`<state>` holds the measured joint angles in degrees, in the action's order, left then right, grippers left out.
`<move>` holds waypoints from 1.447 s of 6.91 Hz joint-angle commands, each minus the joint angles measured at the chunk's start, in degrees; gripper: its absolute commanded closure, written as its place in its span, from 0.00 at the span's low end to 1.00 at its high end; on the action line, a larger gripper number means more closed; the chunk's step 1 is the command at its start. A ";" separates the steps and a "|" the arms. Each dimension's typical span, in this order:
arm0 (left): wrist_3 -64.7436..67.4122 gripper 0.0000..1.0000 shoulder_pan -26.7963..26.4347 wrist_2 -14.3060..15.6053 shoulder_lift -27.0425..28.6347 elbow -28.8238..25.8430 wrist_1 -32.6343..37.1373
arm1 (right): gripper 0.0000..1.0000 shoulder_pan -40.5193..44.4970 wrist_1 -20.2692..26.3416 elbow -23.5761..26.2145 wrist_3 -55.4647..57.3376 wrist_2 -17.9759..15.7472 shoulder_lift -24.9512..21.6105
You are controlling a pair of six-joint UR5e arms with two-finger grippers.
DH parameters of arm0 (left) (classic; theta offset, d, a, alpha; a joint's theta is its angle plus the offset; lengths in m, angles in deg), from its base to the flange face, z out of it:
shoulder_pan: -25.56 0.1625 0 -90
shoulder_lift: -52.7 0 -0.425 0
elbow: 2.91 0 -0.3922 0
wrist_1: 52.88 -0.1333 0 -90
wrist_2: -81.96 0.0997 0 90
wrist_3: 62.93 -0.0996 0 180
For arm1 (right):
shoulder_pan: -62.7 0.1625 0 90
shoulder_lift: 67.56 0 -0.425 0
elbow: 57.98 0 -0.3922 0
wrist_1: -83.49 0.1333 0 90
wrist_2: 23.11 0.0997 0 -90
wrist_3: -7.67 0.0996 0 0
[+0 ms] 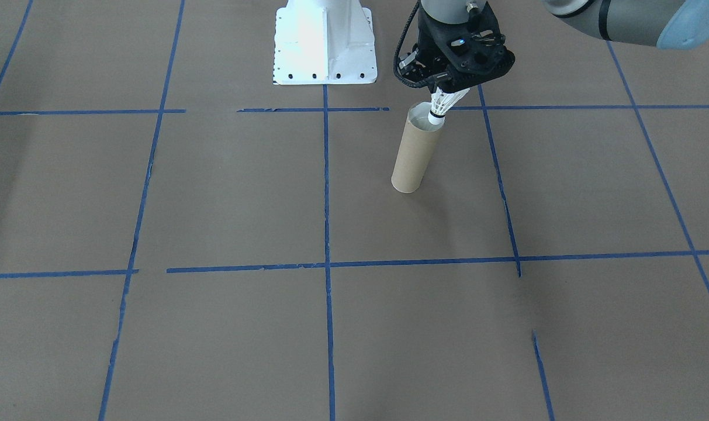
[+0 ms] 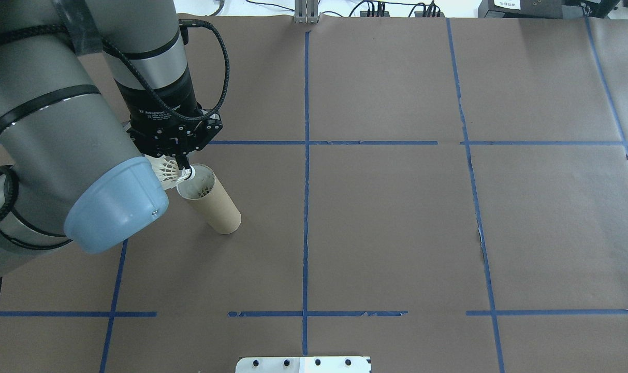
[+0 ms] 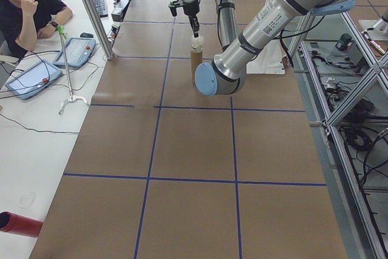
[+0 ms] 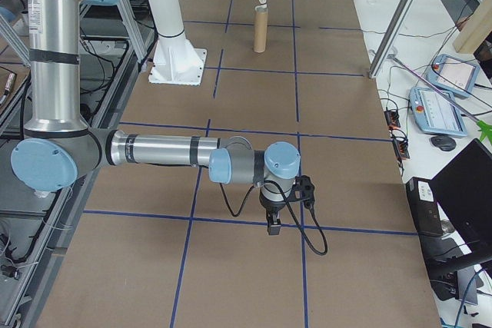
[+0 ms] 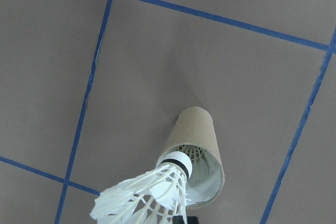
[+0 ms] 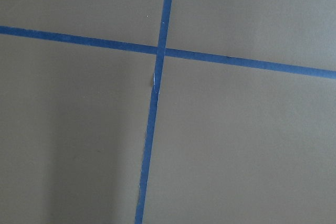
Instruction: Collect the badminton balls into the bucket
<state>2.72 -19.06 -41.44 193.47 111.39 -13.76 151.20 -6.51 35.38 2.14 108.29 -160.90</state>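
Left gripper [image 2: 181, 165]: we found it closed on the feather skirt of the shuttlecock [image 1: 441, 105], cork tip pointing down, the black fingers pinched tight on the white feathers.
Shuttlecock: we saw its cork and dark band hanging just over the open mouth of the tube [image 1: 415, 149], at the rim's edge nearer the gripper; we could not tell whether it touched the rim.
Tube: it stood upright on the brown paper-covered table [image 1: 225, 199], one square out from the white robot base [image 1: 325, 44]; in the left wrist view we made out the feathers of at least one more shuttlecock [image 5: 191, 154] down inside.
Right gripper [image 4: 273, 224]: it hung low over the table, well apart from the tube, near a crossing of blue tape lines [image 6: 160, 52]; it showed only in a side view, so we could not tell whether it was open or closed.
Count: we counted one tube, one shuttlecock in the gripper, two arms.
Beyond the table: a person [image 3: 27, 10] sat at a white desk with two tablets [image 3: 76, 51].
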 commanded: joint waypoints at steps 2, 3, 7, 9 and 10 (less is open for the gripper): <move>0.00 0.95 0.75 -0.08 -0.06 -0.66 0.16 | 0.00 0.00 0.00 0.07 0.00 0.00 0.00; -0.17 0.01 0.93 0.09 -0.32 -0.66 0.42 | 0.00 0.00 0.00 -0.02 0.00 0.00 0.00; -11.79 0.00 -10.96 0.36 -3.73 0.13 9.89 | 0.00 0.00 0.00 -0.02 0.00 0.00 0.00; -36.08 0.00 -26.06 -4.96 -19.30 -0.74 23.11 | 0.00 0.00 0.00 -0.02 -0.09 0.00 0.00; -47.96 0.00 -31.97 -7.35 -26.79 -3.71 29.54 | 0.00 0.00 0.00 -0.02 -0.09 0.00 0.00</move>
<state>-30.93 -43.25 -45.47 175.87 110.11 7.91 151.20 -6.52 35.36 2.08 108.29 -160.90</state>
